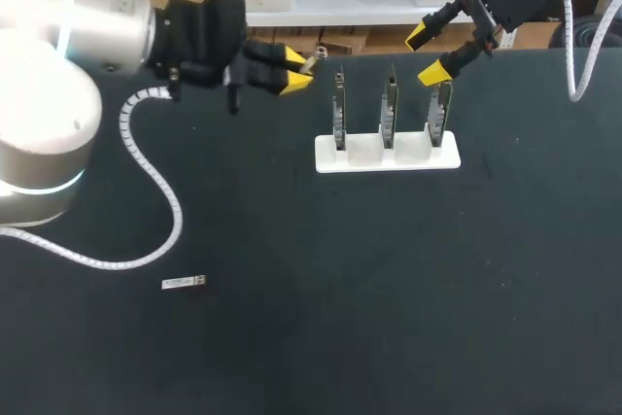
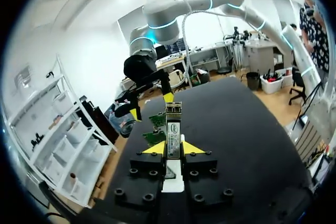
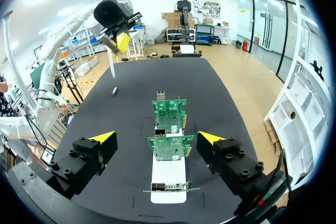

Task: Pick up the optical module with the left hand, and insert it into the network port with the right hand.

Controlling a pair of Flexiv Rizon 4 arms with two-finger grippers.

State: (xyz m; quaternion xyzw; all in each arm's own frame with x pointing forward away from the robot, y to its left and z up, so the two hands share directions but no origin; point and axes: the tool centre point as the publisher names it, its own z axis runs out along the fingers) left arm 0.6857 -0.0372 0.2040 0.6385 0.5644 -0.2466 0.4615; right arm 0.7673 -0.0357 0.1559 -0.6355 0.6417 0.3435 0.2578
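Note:
My left gripper [image 1: 294, 69] hangs above the middle of the table's far side, shut on a slim metal optical module [image 1: 312, 59] that juts toward the boards. In the left wrist view the module [image 2: 173, 129] stands upright between the yellow tips of that gripper [image 2: 173, 148]. My right gripper [image 1: 426, 53] is open above the right end of the white stand [image 1: 387, 155], which carries three upright green network boards [image 1: 388, 109]. In the right wrist view the boards [image 3: 169, 147] sit between and ahead of the wide-spread gripper [image 3: 156, 137], nothing touching its fingers.
A second optical module [image 1: 184, 283] lies flat on the black table at the near left, also visible as a small module [image 3: 114, 91] beyond the boards. A white coiled cable [image 1: 146, 191] from my left arm trails over the table's left side.

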